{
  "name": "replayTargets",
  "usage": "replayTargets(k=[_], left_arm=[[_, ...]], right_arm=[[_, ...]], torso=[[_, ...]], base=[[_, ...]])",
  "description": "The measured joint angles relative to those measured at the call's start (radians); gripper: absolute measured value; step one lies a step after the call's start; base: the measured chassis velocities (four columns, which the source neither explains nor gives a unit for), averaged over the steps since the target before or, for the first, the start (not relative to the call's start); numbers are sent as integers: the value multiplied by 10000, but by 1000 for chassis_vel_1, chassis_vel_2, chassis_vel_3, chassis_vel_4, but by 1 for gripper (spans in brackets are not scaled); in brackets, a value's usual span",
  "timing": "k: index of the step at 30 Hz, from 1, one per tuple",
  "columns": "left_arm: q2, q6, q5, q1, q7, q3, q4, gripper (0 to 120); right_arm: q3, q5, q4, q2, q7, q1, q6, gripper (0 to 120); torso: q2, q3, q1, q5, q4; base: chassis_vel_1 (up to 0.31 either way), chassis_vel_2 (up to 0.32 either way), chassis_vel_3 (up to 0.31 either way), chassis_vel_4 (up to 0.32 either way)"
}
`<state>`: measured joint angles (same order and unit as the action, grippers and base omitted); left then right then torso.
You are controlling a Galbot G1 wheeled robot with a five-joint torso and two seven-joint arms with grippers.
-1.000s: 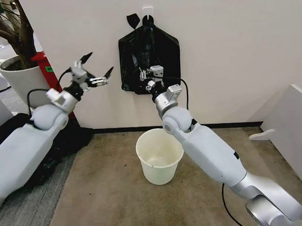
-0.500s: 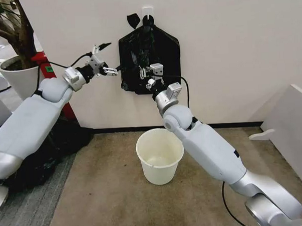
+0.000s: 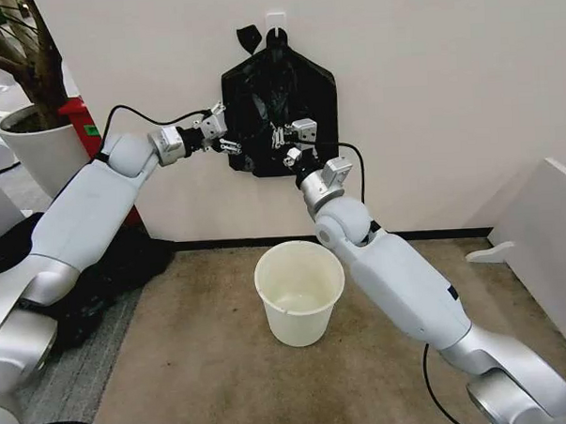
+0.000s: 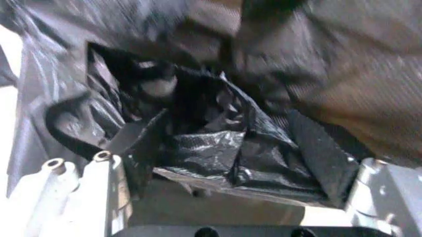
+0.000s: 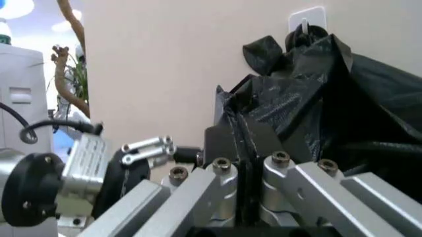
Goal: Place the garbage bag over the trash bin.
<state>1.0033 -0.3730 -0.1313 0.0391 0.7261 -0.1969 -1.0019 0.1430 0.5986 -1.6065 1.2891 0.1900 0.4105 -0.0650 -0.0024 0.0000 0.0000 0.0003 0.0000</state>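
A flat black bundle (image 3: 311, 93) with a knotted top hangs from a wall hook (image 3: 277, 23). At its front is wrinkly glossy film of the garbage bag (image 4: 218, 153). My right gripper (image 3: 286, 143) is shut on a fold of that film, its pads (image 5: 224, 140) pressed together on it. My left gripper (image 3: 225, 139) is at the bundle's left edge, open, with the crumpled film between its spread fingers (image 4: 102, 163). The cream trash bin (image 3: 297, 315) stands upright and bare on the carpet below the bundle, apart from both grippers.
A white plant pot (image 3: 38, 148) with a tree stands far left, with a red object (image 3: 80, 118) beside it. A heap of black plastic (image 3: 116, 261) lies on the floor at the left. A white panel (image 3: 548, 247) leans at the right.
My left arm has swung right and reached forward, bringing its open gripper from free air to the bundle's left edge. The right gripper stays at the black film, shifted slightly right.
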Motion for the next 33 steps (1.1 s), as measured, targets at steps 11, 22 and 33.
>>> replayTargets(k=[11,22,33], left_arm=[[198,608,94,99,661,4,292,54],[279,1059,-102,51,796,110,407,15],[-243,1289,-4074,-982,-1261,502,-711,0]], right_arm=[[56,1,-92,68,0,-55,-18,0],[106,4,-180,86,3,-11,-64,0],[-36,47,-286,60,550,305,-268,0]], torso=[[0,0,0,-1,-2],[0,0,0,-1,-1],[0,0,0,-1,-2]], base=[[0,0,0,0],[0,0,0,0],[0,0,0,0]])
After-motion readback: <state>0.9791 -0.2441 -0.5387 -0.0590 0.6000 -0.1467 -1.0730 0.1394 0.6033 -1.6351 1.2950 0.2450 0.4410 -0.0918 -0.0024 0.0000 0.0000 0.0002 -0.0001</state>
